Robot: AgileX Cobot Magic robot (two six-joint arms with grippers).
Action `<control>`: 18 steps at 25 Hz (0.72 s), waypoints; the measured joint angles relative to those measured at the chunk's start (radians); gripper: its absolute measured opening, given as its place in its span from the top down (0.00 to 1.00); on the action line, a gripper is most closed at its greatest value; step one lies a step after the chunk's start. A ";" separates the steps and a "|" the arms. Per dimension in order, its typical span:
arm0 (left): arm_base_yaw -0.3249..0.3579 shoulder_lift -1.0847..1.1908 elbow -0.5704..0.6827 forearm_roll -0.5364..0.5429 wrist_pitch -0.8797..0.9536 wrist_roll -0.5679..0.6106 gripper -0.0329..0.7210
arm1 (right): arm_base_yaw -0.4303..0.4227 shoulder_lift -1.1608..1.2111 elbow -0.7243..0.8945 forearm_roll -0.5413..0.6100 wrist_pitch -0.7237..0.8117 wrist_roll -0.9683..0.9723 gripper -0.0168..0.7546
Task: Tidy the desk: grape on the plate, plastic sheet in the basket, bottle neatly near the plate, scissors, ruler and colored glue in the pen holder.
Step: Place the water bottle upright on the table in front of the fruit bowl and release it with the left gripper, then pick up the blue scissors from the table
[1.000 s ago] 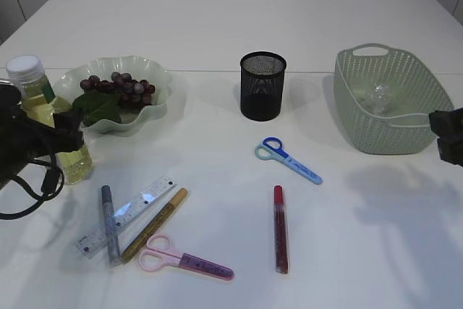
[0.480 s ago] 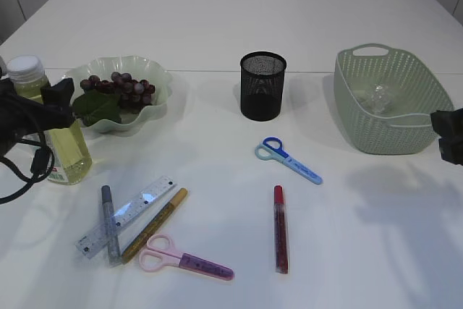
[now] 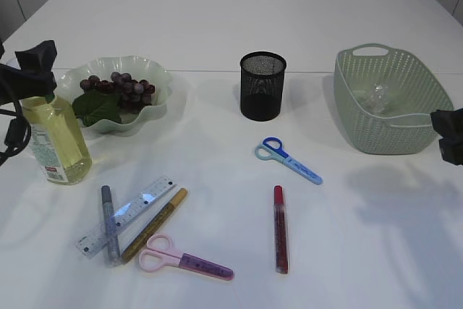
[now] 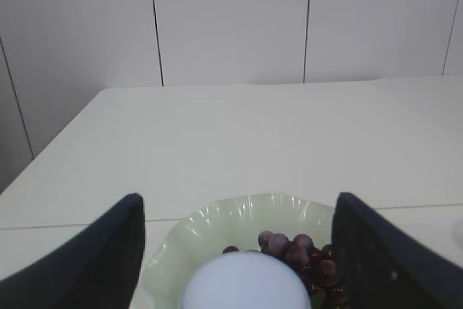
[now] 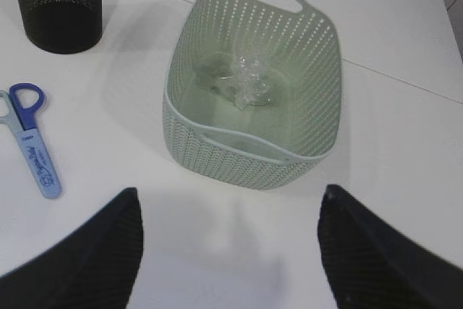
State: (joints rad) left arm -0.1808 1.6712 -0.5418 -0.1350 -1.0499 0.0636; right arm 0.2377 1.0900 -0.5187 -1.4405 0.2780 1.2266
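Bottle (image 3: 56,139) stands upright at the table's left edge, just beside the plate (image 3: 155,77) – left gripper (image 4: 239,251) hangs over its cap, jaws wide and empty. Blue scissors (image 3: 288,159) lie mid-table, long axis slanting toward the right edge, nearer the right gripper (image 5: 228,251) – also wide open, holding nothing.

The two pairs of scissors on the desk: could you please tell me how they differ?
The blue scissors lie mid-table, below the pen holder; the pink scissors lie near the front edge, beside the ruler. The blue pair has blue handles and a light blue sheath, the pink pair pink handles and a purple one. Both lie closed, handles pointing left.
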 joint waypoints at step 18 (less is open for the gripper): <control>0.000 -0.402 0.006 0.000 0.434 0.000 0.21 | 0.000 0.000 0.000 -0.048 0.187 -0.578 0.22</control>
State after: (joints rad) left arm -0.1808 1.2691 -0.5362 -0.1350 -0.6156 0.0636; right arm 0.2377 1.0900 -0.5187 -1.4888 0.4648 0.6485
